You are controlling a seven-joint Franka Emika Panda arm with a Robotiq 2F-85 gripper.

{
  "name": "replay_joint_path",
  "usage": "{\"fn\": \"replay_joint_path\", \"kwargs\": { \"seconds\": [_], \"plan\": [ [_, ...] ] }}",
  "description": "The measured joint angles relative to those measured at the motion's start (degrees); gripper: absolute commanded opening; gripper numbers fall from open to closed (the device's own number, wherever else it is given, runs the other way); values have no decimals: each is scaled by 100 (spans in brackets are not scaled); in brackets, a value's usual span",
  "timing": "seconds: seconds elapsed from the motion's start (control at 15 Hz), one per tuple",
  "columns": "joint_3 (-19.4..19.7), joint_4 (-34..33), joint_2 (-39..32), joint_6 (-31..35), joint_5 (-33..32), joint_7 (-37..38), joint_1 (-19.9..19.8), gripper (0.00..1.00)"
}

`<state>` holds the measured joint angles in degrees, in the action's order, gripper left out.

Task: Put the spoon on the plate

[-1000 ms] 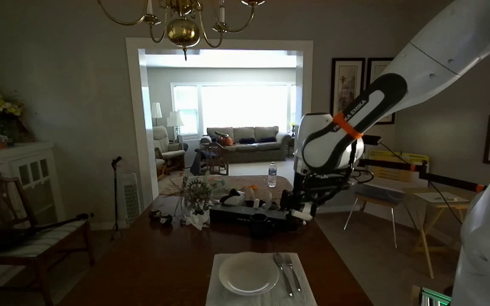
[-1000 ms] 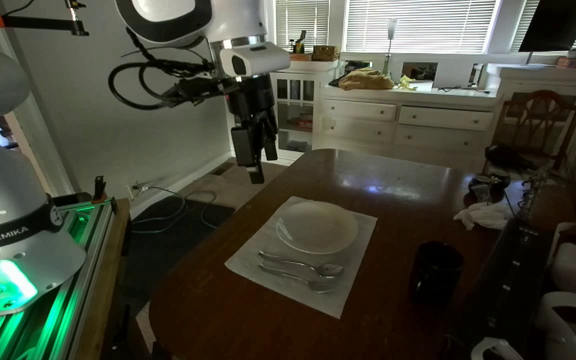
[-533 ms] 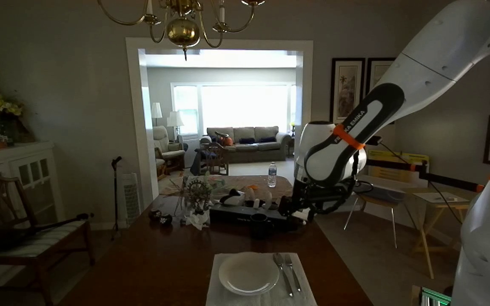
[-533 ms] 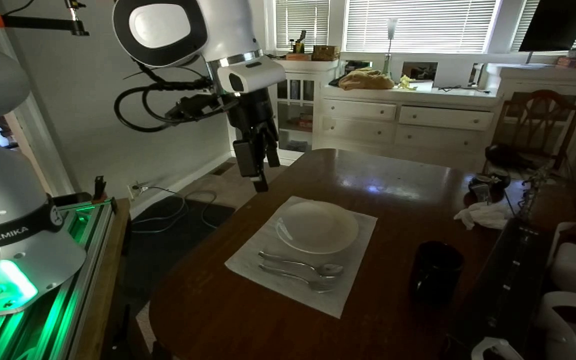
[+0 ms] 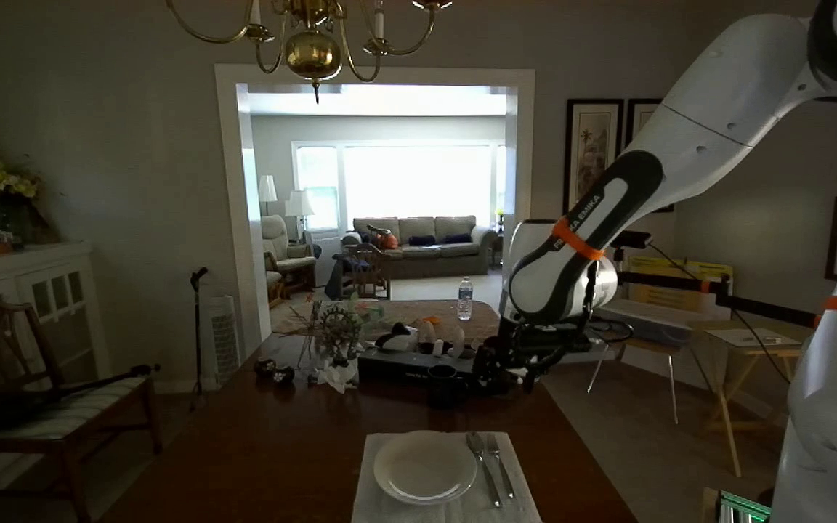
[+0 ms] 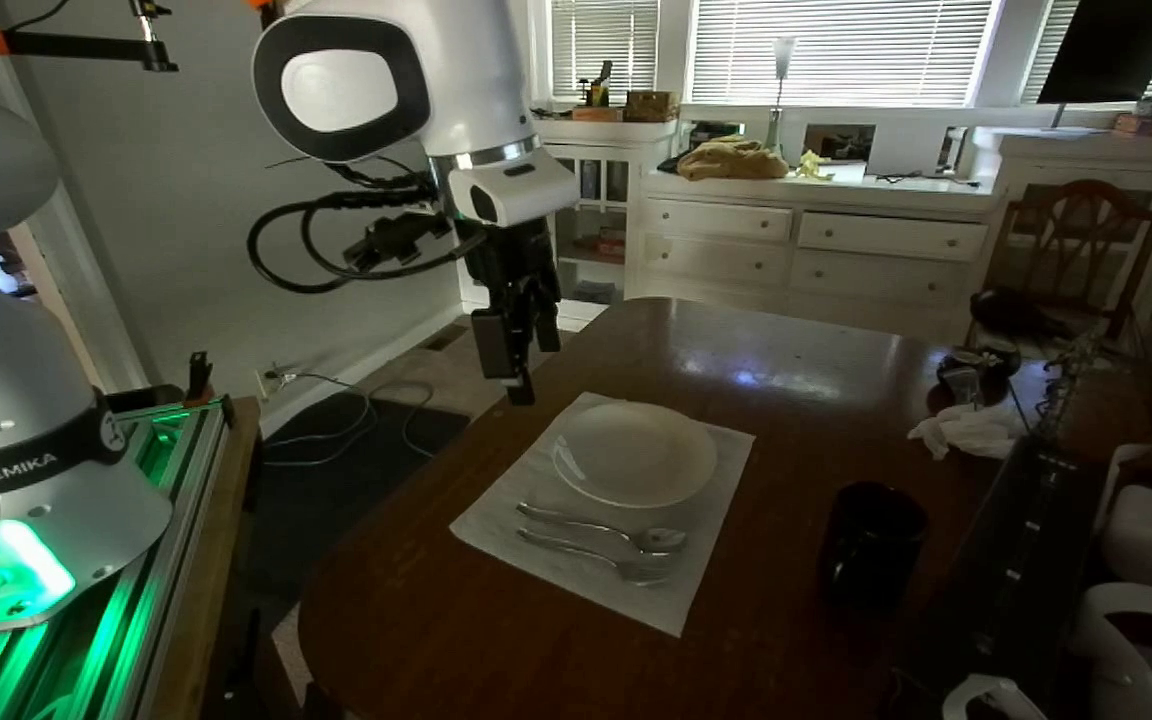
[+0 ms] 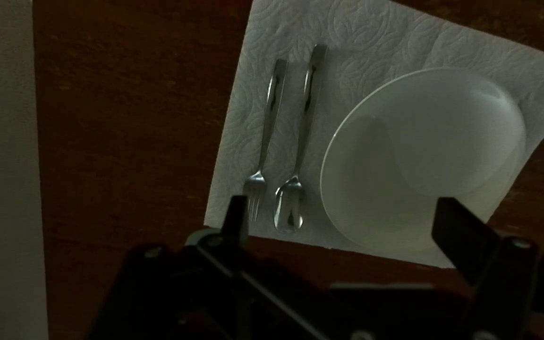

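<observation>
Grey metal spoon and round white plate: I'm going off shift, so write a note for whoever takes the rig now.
Black two-fingered gripper: open, holding nothing, in mid-air.
Grey metal spoon: on the white embossed paper sheet, between the grey metal fork and the round white plate.
Plate: on the same sheet.
Done: nothing placed; spoon not yet grasped.
Left: grasp spoon, lift, set on plate.

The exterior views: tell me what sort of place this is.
Probably a dining room in a home: there's a brass chandelier, a wooden table laid with a plate, and a sofa farther back.
</observation>
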<state>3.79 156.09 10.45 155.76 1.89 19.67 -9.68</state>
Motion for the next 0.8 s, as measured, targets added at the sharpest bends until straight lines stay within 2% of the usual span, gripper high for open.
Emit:
{"fn": "replay_joint_path", "kwargs": {
  "seconds": [0.07,0.13,0.33,0.53,0.73,0.8],
  "plan": [
    [16,-43,-174,45,144,-81,23,75],
    [32,-97,-345,74,260,-130,40,74],
    [68,-284,-859,198,514,-225,66,49],
    [95,-433,-1307,348,735,-341,73,49],
    [99,-533,-1710,532,939,-451,73,66],
    [96,-559,-1845,619,1009,-489,73,66]
  ]
}}
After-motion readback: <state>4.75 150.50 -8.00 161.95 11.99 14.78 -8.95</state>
